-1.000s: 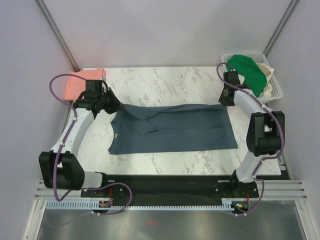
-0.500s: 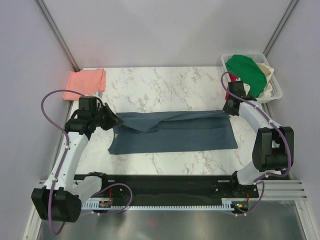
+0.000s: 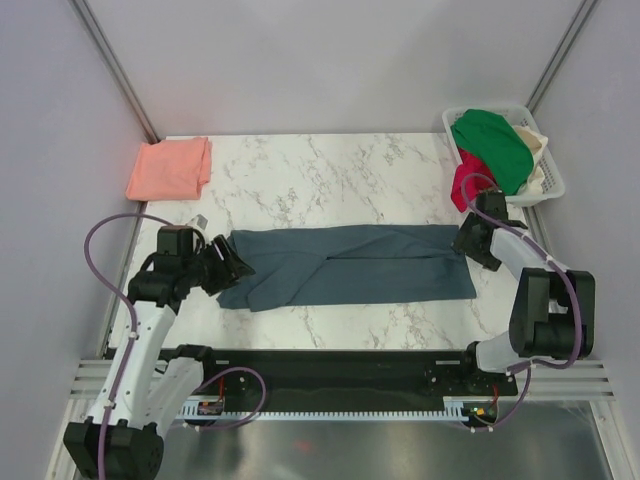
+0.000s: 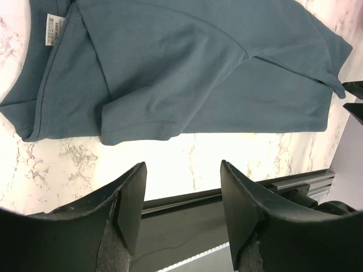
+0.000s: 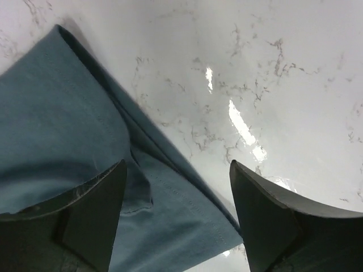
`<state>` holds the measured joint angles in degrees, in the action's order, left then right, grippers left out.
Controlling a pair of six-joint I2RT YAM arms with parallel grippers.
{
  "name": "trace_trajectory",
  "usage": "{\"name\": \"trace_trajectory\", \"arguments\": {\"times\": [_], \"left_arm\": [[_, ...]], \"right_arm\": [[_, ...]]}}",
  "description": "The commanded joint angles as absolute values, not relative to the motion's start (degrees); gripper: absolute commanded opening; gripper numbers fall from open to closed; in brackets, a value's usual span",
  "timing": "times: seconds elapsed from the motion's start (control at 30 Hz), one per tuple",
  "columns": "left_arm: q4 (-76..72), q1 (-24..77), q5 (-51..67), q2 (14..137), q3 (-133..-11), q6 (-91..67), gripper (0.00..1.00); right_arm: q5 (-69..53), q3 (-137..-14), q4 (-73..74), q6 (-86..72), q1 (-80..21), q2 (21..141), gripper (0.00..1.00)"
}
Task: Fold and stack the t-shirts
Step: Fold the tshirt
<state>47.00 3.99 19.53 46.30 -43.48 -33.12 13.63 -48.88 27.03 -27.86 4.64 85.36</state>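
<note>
Overhead, a white marble worktop (image 3: 330, 165) sits inside pale lilac-grey walls (image 3: 320, 60), with a slanted metal post (image 3: 110, 65) at each far corner and a black rail (image 3: 340, 365) along the 6 o'clock edge. At the 2 o'clock corner a white basket (image 3: 555, 182) holds a green garment (image 3: 490, 145), a red one (image 3: 466, 185) spilling over its rim and a cream one (image 3: 535, 150). The salmon-pink t-shirt (image 3: 168, 168) lies folded at the 10 o'clock corner, well apart from both arms. The slate-blue t-shirt (image 3: 350, 265) lies folded into a long band running from 9 to 3 o'clock across the near half of the worktop. Its neck label (image 4: 55, 28) shows at one end in the left wrist view.

The left jaws stand at the band's 9 o'clock end. They are spread wide and hold nothing; bare marble and the rail show between them, with the cloth just beyond. The right jaws stand at the 3 o'clock end, also spread wide and empty, straddling the shirt's hemmed corner. I cannot tell whether they touch the cloth.
</note>
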Motion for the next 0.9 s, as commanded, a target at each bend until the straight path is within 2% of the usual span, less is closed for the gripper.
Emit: {"name": "trace_trajectory", "arguments": {"times": [0.0,0.27,0.53,0.67,0.83,0.87], "left_arm": [[47.64,4.04,18.29,44.91,-44.91,-32.61,0.62],[38.68,5.88,13.54,52.9,-42.98,-34.71,0.61],[23.57,9.93,10.2,76.5,-43.32,-37.88,0.6],[18.91,10.19,10.11,87.78,-47.27,-38.32,0.59],[19.68,10.11,8.53,100.7,-56.4,-35.61,0.57],[21.34,9.93,7.48,104.55,-62.17,-34.46,0.57]], "right_arm": [[11.52,-49.48,24.78,-28.21,4.83,80.16,0.81],[7.3,-49.22,23.57,-29.27,0.36,73.65,0.8],[0.88,-52.91,16.27,-26.37,-4.48,87.0,0.77],[0.44,-52.3,14.07,-26.19,-5.01,95.6,0.74],[0.17,-43.7,10.38,-32.24,-6.06,95.19,0.71],[-3.13,-39.07,9.41,-34.34,-7.46,92.84,0.7]]}}
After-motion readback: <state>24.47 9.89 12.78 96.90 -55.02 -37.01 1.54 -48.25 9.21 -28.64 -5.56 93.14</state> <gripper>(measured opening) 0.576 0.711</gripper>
